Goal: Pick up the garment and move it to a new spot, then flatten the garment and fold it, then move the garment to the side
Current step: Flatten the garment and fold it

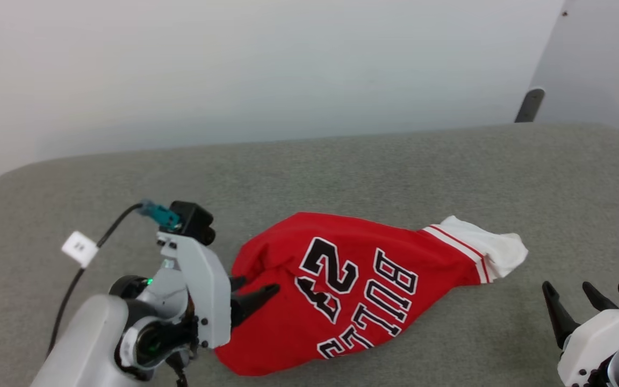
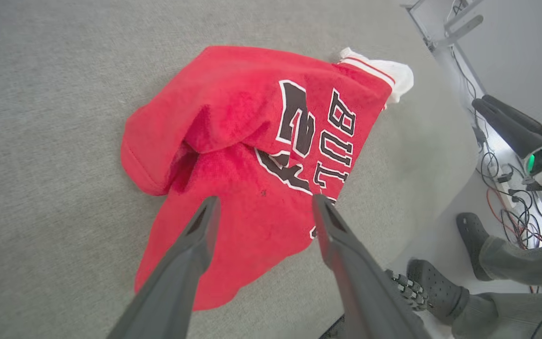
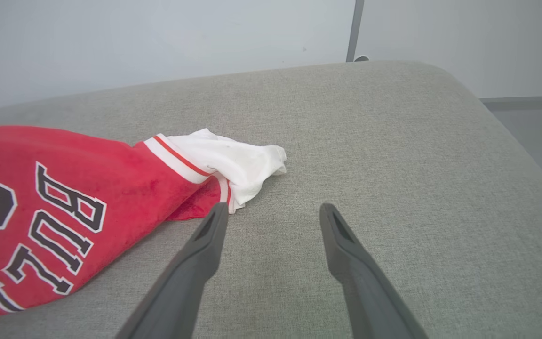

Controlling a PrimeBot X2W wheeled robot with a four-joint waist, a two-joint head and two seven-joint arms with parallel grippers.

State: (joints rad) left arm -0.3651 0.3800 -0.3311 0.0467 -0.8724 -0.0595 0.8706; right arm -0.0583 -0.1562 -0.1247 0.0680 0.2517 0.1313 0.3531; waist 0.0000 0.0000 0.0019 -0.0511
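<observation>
One garment (image 1: 352,290) at left jaws

The housing of my left pincer (image 1: 260,284) hides an edge of the garment (image 1: 352,242). A fold swallows part of its number (image 1: 328,277) and lettering (image 1: 379,306). The picture's corner cuts off my right pincer (image 1: 567,286); the cable tag (image 1: 79,248) is too small to read.

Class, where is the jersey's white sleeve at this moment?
Head view: the sleeve lies right of centre on the grey surface, at the right end of the jersey, apart from the open right claw nearby.
</observation>
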